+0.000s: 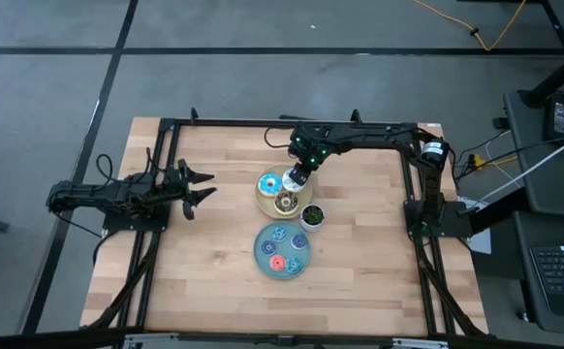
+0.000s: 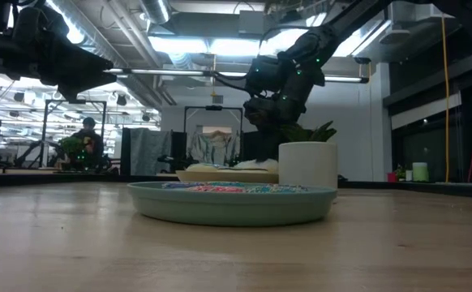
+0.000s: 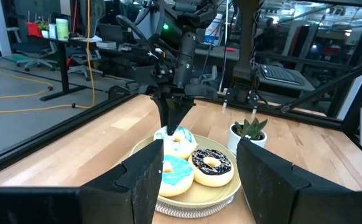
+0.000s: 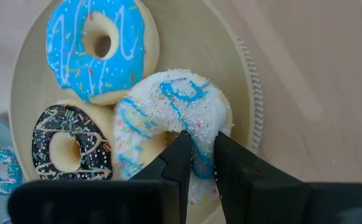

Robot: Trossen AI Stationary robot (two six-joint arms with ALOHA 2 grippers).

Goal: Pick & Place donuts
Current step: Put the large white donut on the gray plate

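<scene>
A cream plate (image 1: 263,197) holds three larger donuts: light-blue-iced (image 1: 268,184), dark brown (image 1: 285,202) and white-iced (image 4: 168,118) with blue stripes. My right gripper (image 1: 298,176) stands over the plate's far right part, pointing down, shut on the white donut. Several tiny donuts, blue (image 1: 297,243) and one pink (image 1: 276,262), lie on a blue plate (image 1: 259,254) nearer the table's front. My left gripper (image 1: 203,189) waits open near the table's left side, level with the cream plate and facing it. My right gripper pinches the white donut's ring (image 4: 201,155) between its two fingers, coming from above and pointing down. One finger (image 4: 180,149) seems to stand in the hole, the other (image 4: 223,149) at the outer edge. The donut lies on the cream plate (image 4: 227,50), against the other two.
A small white pot with a green plant (image 1: 312,215) stands just right of the cream plate, between it and the blue plate. A black frame (image 1: 263,123) runs round the table. Bare wood shows on the left (image 1: 214,262) and the right (image 1: 369,242).
</scene>
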